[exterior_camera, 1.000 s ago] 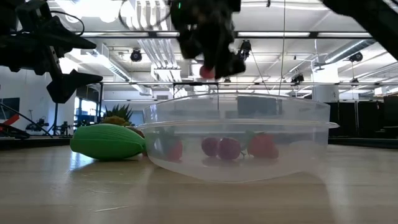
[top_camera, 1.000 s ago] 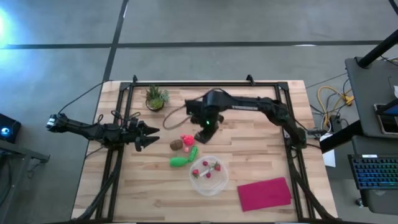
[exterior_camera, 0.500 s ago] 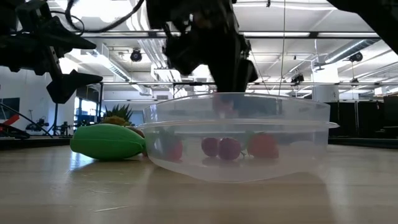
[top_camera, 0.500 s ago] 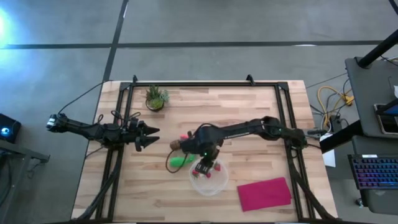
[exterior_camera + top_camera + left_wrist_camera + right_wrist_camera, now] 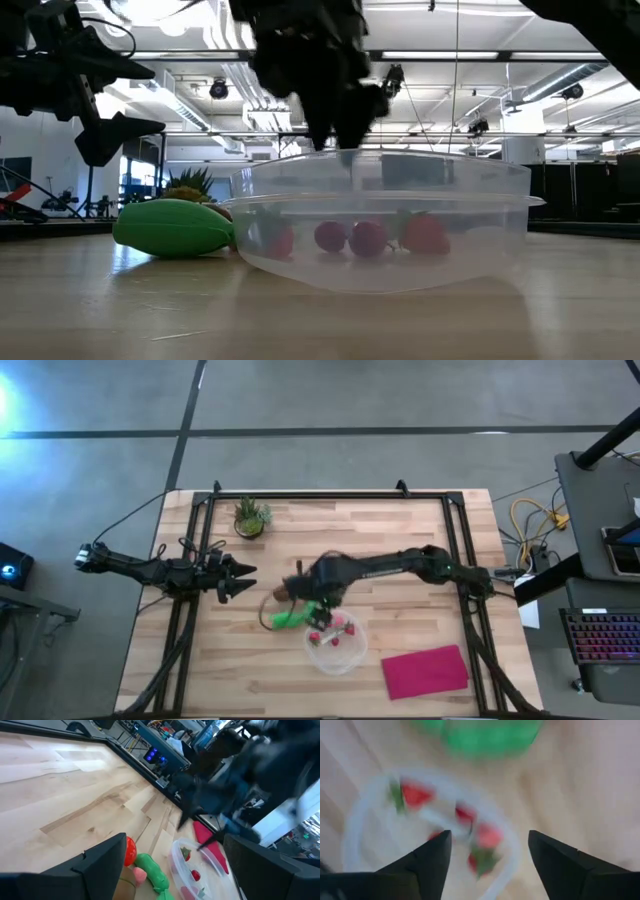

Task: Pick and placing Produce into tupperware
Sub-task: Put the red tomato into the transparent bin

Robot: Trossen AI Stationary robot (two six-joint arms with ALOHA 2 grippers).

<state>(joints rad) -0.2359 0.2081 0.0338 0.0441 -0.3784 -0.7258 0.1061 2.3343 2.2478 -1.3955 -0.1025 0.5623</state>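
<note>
Several small red produce pieces [image 5: 331, 632] lie inside the tupperware [image 5: 352, 653], seen from above near the bench [image 5: 420, 550] front, with the green piece [image 5: 291, 617] just beside its rim and a brown oval [image 5: 282, 593] close by. The right gripper [image 5: 322, 618] hangs over the container's far edge; the left gripper [image 5: 240, 581] waits well apart, fingers spread. At bench level the clear, shallow tupperware [image 5: 480, 215] shows the red bits [image 5: 424, 234] on its floor and the ribbed green piece [image 5: 172, 227] touching its wall. The right wrist view shows the right gripper's fingers [image 5: 432, 860] apart, holding nothing. Judged light, rigid and ribbed, the green piece should be gripped across its narrow middle.
</note>
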